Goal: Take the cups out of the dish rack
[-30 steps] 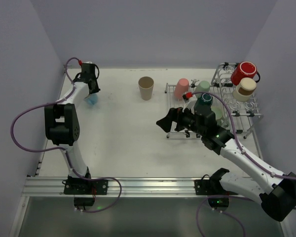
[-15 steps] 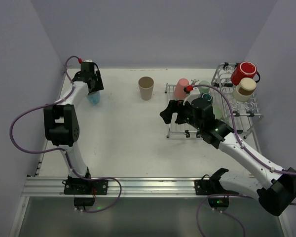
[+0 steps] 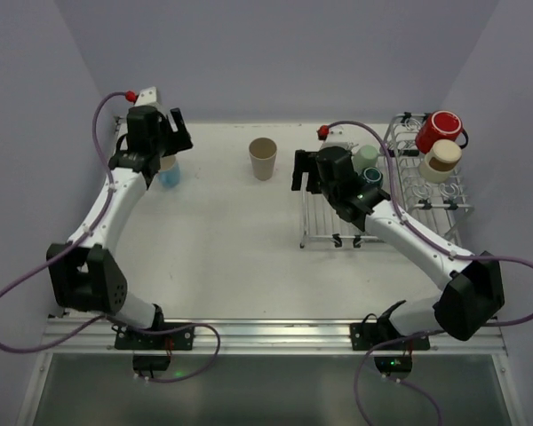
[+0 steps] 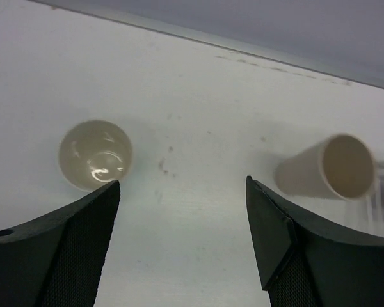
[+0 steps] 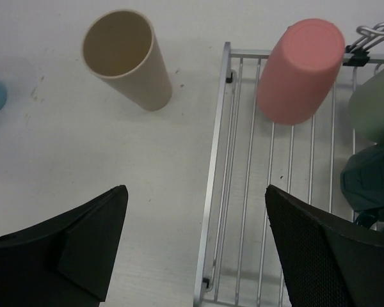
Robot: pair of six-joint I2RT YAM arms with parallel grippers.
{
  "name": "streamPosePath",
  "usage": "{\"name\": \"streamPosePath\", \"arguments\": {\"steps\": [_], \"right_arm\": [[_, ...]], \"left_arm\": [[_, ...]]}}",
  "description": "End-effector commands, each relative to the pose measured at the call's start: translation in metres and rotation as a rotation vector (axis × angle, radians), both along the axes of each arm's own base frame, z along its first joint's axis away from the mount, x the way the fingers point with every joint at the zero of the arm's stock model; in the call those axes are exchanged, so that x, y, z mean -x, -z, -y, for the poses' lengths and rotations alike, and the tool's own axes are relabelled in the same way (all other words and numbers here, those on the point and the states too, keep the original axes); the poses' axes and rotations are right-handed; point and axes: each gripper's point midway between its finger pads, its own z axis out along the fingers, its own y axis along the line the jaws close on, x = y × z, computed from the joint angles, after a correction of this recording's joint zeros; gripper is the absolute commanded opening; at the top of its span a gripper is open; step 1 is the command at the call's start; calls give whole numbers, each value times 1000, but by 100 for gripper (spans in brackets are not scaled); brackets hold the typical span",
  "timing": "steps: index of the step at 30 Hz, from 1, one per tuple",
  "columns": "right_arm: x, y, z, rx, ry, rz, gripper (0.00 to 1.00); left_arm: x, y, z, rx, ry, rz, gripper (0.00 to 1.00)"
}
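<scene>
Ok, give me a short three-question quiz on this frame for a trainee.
1. Which cup stands on the table, off the dish rack? A) sage green cup B) beige tumbler C) red mug
2. True or false: the left gripper and right gripper are both open and empty.
3. Which way up is the pink cup on the rack?
Key: 1 B; 2 true; 3 upside down, base up.
</scene>
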Motion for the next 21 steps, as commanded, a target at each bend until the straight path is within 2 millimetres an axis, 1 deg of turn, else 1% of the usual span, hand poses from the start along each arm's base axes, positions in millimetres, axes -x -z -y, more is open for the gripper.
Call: {"name": "streamPosePath", "arguments": {"steps": [1,2,3,4,5,6,7,8,9,10,11,12,13,14,15,16,17,18,19,20,21], "right_arm": [[-32,-24,22,58,141,69,90],[-41,-33,26,51,164,84,89],[-46,-33,28,60,177,83,88],[-53,-24,28,83,188,67,87],[-62,-31,36,97,225,84,86],[-68,-29,37,109,240,81,85],[-73,-25,40,125,251,65,85],[-83,-19,44,143,280,55,84],[-88,-16,47,152,293,52,84],[-93,-14,49,159,304,49,84],[-101,-11,54,172,330,46,84],[-105,-8,58,177,341,42,84],[-110,-7,62,179,354,40,84],[-119,-5,66,180,370,37,84],[-124,-3,68,184,373,31,85],[-127,0,69,194,374,18,85],[-134,-5,70,199,373,29,85],[-140,8,68,226,372,7,86],[-142,13,74,248,391,-9,86],[-147,11,75,242,399,-8,86],[-150,20,75,242,398,-24,87]], "left_arm": [[49,-64,68,109,187,212,82],[64,-69,84,125,244,234,83],[90,-91,105,152,326,293,83],[104,-76,113,173,358,275,83],[117,-75,119,197,394,283,83],[141,-89,129,234,471,332,83],[152,-73,131,250,493,309,83],[168,-83,130,261,516,350,84],[179,-82,133,270,552,356,84],[188,-68,132,263,568,334,84],[200,-75,130,259,587,367,85],[208,-74,130,246,616,370,85],[215,-65,129,238,627,352,85],[224,-68,127,234,639,380,85],[229,-66,127,229,652,385,86],[233,-56,126,220,658,374,86],[236,-53,125,219,661,377,86],[240,-52,124,217,664,390,87],[240,-43,124,222,665,377,88],[242,-40,125,226,672,375,88],[243,-38,128,230,690,369,88]]}}
